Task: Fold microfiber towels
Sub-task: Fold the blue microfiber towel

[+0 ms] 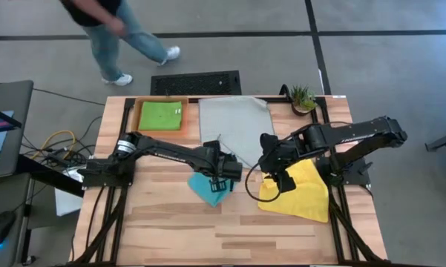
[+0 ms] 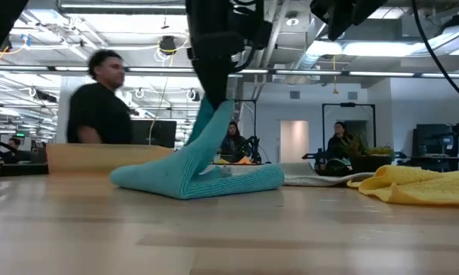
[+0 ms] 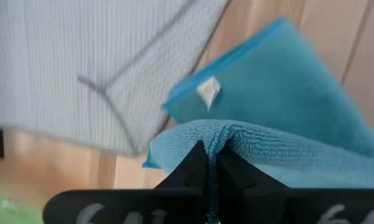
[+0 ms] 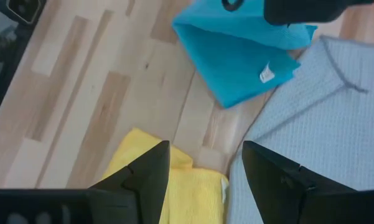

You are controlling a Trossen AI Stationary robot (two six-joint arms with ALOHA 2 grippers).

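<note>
The sky blue towel [image 1: 210,190] lies folded near the table's middle, with one part drawn up [image 2: 208,126] into my left gripper [image 1: 224,176], which is shut on it. The pale grey towel [image 1: 234,122] lies spread flat at the far middle. The yellow towel [image 1: 300,193] lies crumpled at the right. My right gripper [image 4: 205,180] hangs open above the yellow towel's left edge [image 4: 174,186] and touches nothing. The lime green towel [image 1: 162,116] lies folded in the orange tray [image 1: 139,119]. My left gripper pinches a bunched fold of the blue towel's upper layer [image 3: 219,134] between its two shut fingers [image 3: 193,167]. The fingers come from above, pointing down. That part rises in a slanting ridge [image 2: 202,137] below the fingers, while the rest lies folded on the table [image 2: 237,179].
A small potted plant [image 1: 303,98] stands at the far right corner. A person [image 1: 111,30] walks on the floor beyond the table's far edge. Bare wood [image 1: 230,233] runs along the table's near side.
</note>
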